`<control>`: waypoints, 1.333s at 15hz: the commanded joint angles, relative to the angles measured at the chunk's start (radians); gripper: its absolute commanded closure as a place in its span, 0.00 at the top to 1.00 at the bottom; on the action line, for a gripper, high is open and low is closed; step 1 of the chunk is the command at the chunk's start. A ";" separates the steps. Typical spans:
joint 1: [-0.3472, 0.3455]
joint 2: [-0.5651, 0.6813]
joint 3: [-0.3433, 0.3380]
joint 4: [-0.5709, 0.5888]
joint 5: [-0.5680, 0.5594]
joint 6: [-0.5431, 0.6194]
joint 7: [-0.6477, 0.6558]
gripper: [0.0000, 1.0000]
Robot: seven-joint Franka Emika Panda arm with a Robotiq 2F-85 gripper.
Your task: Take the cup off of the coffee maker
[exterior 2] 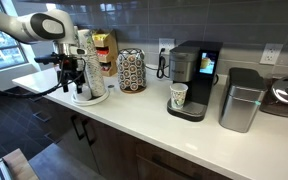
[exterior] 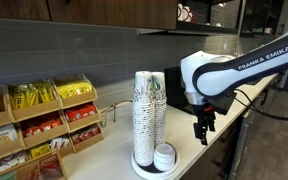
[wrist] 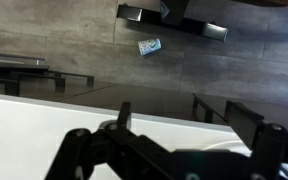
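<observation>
The cup (exterior 2: 178, 96) is a small white paper cup with a dark mark. It stands upright on the drip tray of the coffee maker (exterior 2: 196, 66), a black machine with a silver front. My gripper (exterior 2: 69, 73) hangs well away from them, over the counter beside the tall cup stacks (exterior 2: 84, 62). It points down, open and empty. It also shows in an exterior view (exterior: 203, 130) next to the stacks (exterior: 149, 108). In the wrist view the gripper (wrist: 184, 128) has its fingers spread over white counter. Cup and coffee maker are out of the wrist view.
A round pod holder (exterior 2: 131, 70) stands between the cup stacks and the coffee maker. A silver canister (exterior 2: 242, 100) and a glass jar (exterior 2: 287, 95) lie beyond it. A short stack of lids (exterior: 165, 156) sits by the cup stacks. A snack rack (exterior: 39, 125) stands against the wall.
</observation>
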 commanded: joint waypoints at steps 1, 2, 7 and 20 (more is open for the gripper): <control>-0.050 0.049 -0.048 0.012 -0.066 0.070 0.101 1.00; -0.064 0.057 -0.061 0.012 -0.086 0.094 0.114 1.00; -0.158 0.155 -0.183 0.019 -0.153 0.314 0.078 1.00; -0.171 0.172 -0.205 0.024 -0.147 0.358 0.093 1.00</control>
